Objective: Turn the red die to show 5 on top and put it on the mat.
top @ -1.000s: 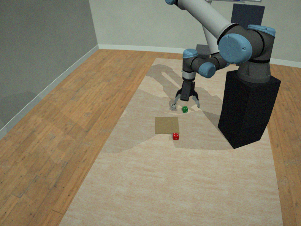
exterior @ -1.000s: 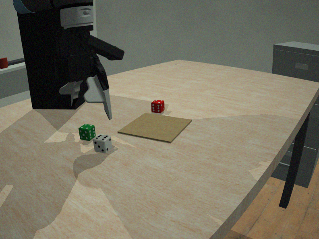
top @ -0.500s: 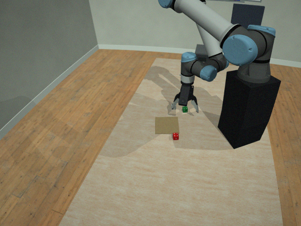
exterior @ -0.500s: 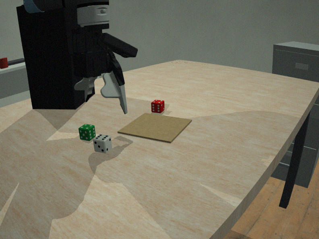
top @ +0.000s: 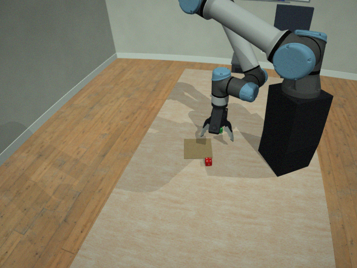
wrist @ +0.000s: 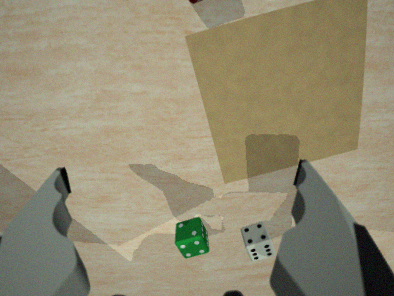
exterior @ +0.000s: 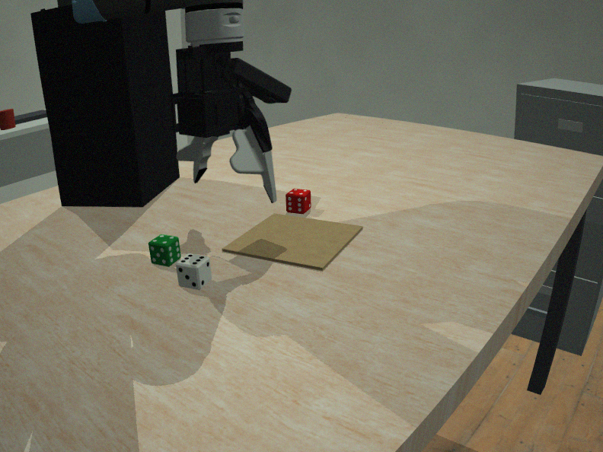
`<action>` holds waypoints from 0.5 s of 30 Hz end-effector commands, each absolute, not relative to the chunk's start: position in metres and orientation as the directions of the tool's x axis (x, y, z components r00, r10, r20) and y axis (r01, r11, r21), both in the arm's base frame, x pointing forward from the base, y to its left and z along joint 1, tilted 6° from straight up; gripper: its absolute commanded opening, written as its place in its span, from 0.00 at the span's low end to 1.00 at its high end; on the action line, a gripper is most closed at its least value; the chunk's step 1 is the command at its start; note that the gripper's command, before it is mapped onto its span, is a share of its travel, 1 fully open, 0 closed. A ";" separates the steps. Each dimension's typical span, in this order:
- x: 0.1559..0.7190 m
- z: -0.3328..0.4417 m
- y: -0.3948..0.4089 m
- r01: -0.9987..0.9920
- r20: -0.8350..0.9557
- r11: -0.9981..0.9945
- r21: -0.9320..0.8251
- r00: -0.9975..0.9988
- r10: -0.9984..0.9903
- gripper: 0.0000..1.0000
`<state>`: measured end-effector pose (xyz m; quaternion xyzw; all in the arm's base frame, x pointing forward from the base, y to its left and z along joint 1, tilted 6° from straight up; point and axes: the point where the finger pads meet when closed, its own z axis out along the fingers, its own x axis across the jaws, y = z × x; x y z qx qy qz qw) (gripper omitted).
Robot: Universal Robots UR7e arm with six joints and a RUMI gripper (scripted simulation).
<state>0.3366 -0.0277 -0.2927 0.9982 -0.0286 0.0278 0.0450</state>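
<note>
The red die (top: 208, 161) (exterior: 298, 200) sits flat on the table, just off one edge of the tan mat (top: 196, 151) (exterior: 301, 240) (wrist: 280, 75). Only a sliver of it shows at the top edge of the wrist view (wrist: 196, 1). Its top number is too small to read. My gripper (top: 217, 137) (exterior: 234, 189) (wrist: 183, 165) is open and empty. It hangs above the table near the mat's other side. The green die (top: 221, 130) (exterior: 164, 249) (wrist: 191, 238) and the white die (exterior: 193, 271) (wrist: 256, 241) sit flat, side by side, below it.
The black robot pedestal (top: 291, 129) (exterior: 106, 106) stands on the table (top: 201, 216) (exterior: 340, 340) beside the dice. A grey cabinet (exterior: 559, 116) stands beyond the table's edge.
</note>
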 end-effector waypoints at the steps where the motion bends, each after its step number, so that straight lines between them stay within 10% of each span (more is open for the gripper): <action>1: 0.340 -0.294 -0.005 -0.061 0.057 -0.994 0.091 0.997 -0.056 1.00; 15: 0.346 -0.299 0.044 -0.061 0.057 -0.994 0.091 0.997 -0.056 1.00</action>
